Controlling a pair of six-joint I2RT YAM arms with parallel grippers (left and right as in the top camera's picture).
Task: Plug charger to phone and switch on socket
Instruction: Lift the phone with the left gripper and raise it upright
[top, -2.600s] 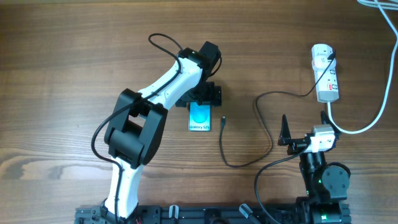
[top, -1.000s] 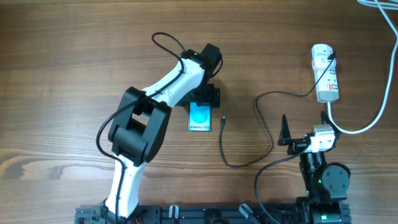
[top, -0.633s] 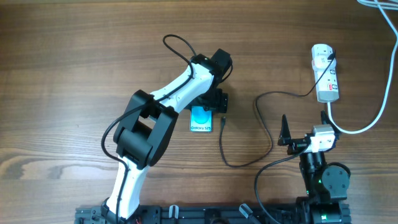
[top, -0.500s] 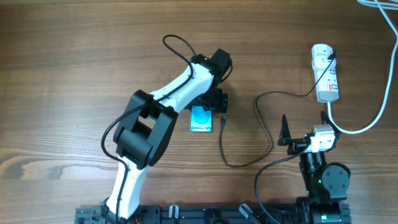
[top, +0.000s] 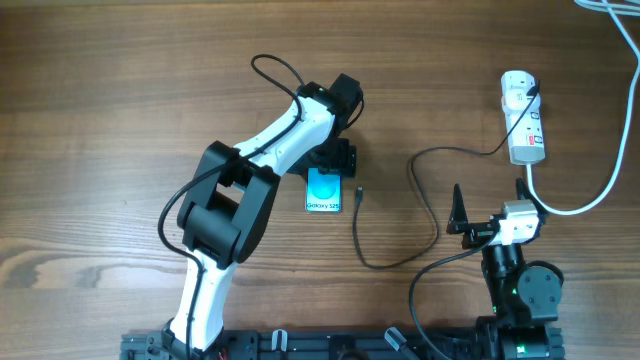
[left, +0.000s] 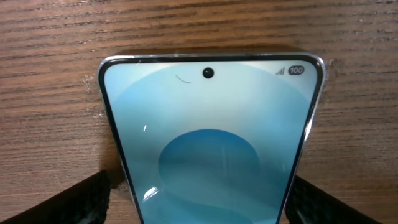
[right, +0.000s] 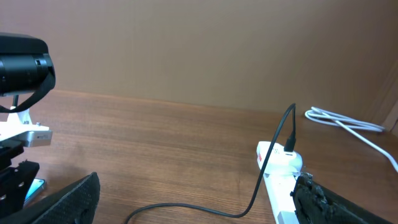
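Observation:
The phone lies flat on the wood table, its cyan screen up. It fills the left wrist view. My left gripper is open and low over the phone's far end, one finger at each long side. The charger is a thin black cable whose plug tip lies on the table just right of the phone, not in it. The cable loops right, and its other end is plugged into the white socket at the far right. My right gripper is open and empty, near the front right.
A thick white cable runs from the socket along the right edge to the far corner. The black cable's loop lies between the phone and my right arm.
My left arm swung a little to the right over the phone, then came back left. The phone barely shifted. The right arm, cable and socket have not moved.

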